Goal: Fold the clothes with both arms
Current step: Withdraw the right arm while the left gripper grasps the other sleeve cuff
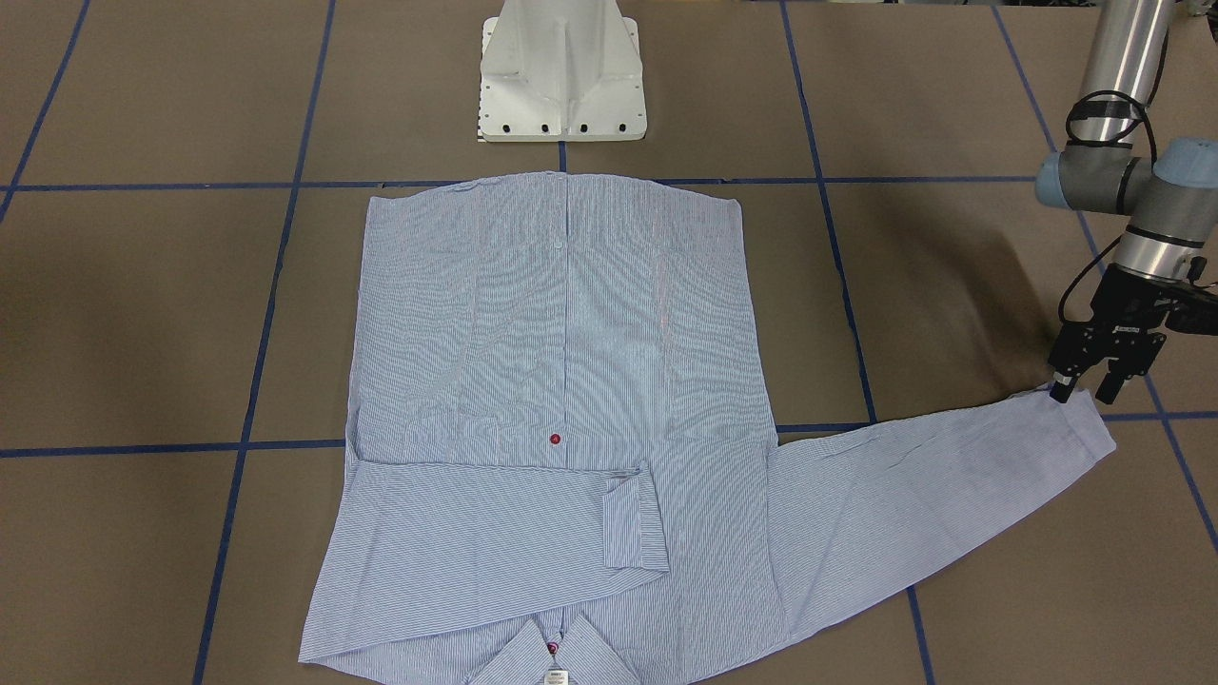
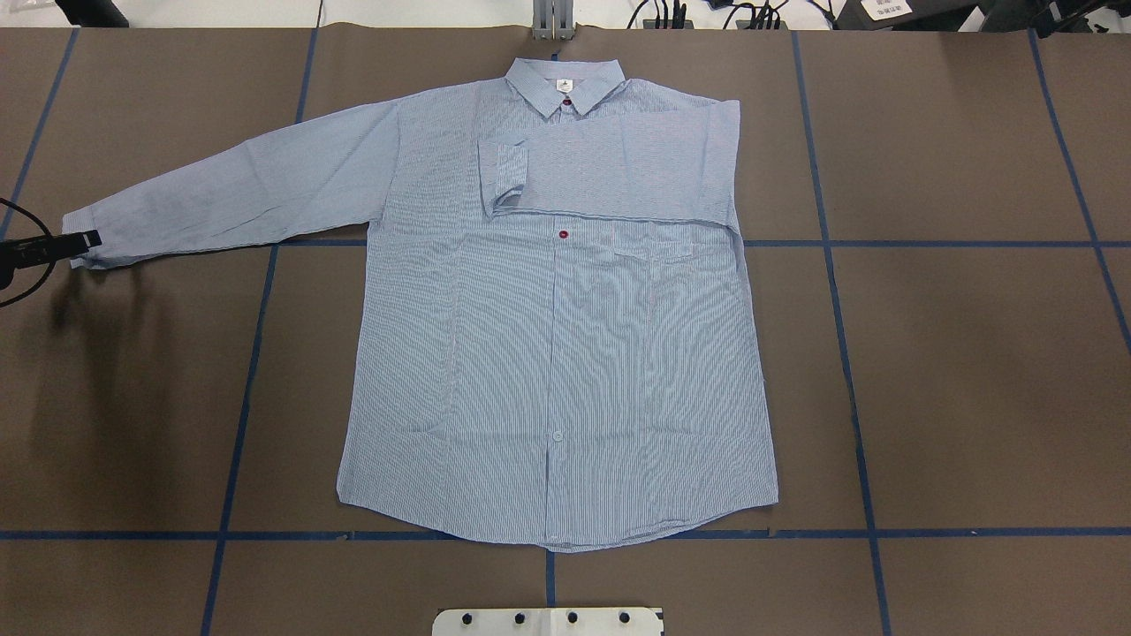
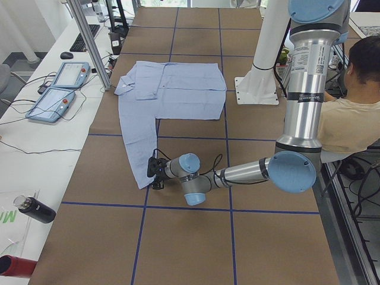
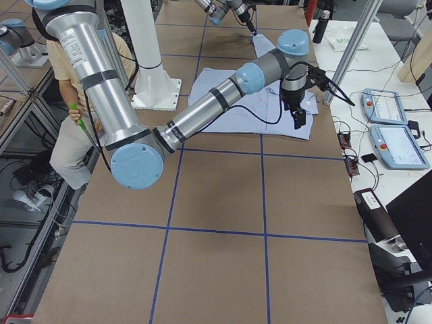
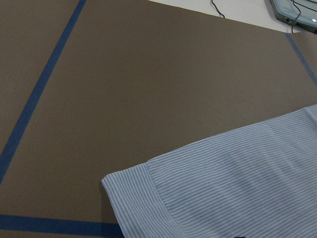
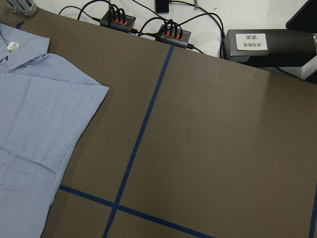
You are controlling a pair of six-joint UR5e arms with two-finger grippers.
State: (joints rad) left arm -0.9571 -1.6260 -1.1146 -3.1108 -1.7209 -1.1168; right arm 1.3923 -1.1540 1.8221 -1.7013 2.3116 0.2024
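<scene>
while the shirt (image 2: 565,353) lies flat, left jaws stand parted at its outstretched cuff (image 1: 1083,430) | right jaws: cannot tell

Silver arms (image 1: 1128,57), pale-blue joints (image 1: 1191,157), apparently black cabling (image 1: 1104,112)

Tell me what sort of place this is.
Probably a robotics lab workcell: two teach pendants on the side bench, a blue-taped grid table, and an operator seated by the white pedestal.
</scene>
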